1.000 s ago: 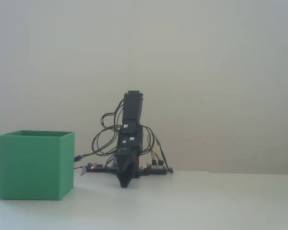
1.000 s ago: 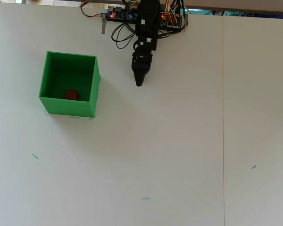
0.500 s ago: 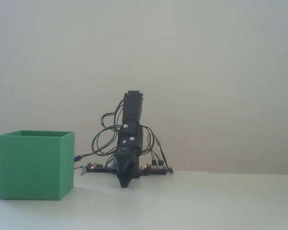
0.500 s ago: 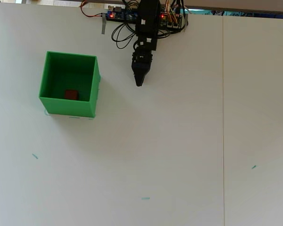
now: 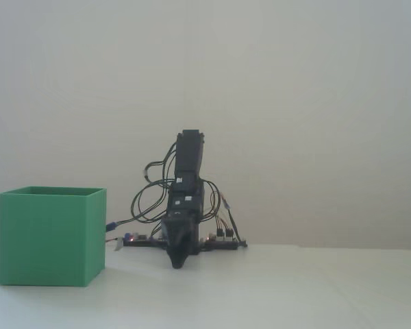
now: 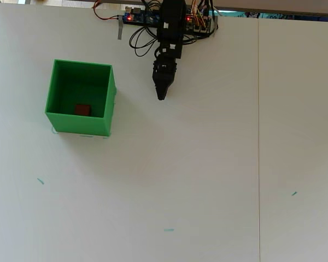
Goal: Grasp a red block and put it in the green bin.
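The red block (image 6: 82,109) lies on the floor of the green bin (image 6: 105,98), near its front wall in the overhead view. From the fixed view only the bin's outer walls (image 5: 49,236) show and the block is hidden. My gripper (image 6: 162,96) hangs folded near the arm's base, to the right of the bin and well apart from it. Its black jaws come to a single point with no gap and nothing between them. In the fixed view the gripper (image 5: 177,264) points down at the table.
The arm's base with its circuit boards and looped wires (image 6: 147,16) sits at the top edge of the white table. A seam (image 6: 258,142) runs down the table at the right. Small teal marks (image 6: 168,230) dot the surface.
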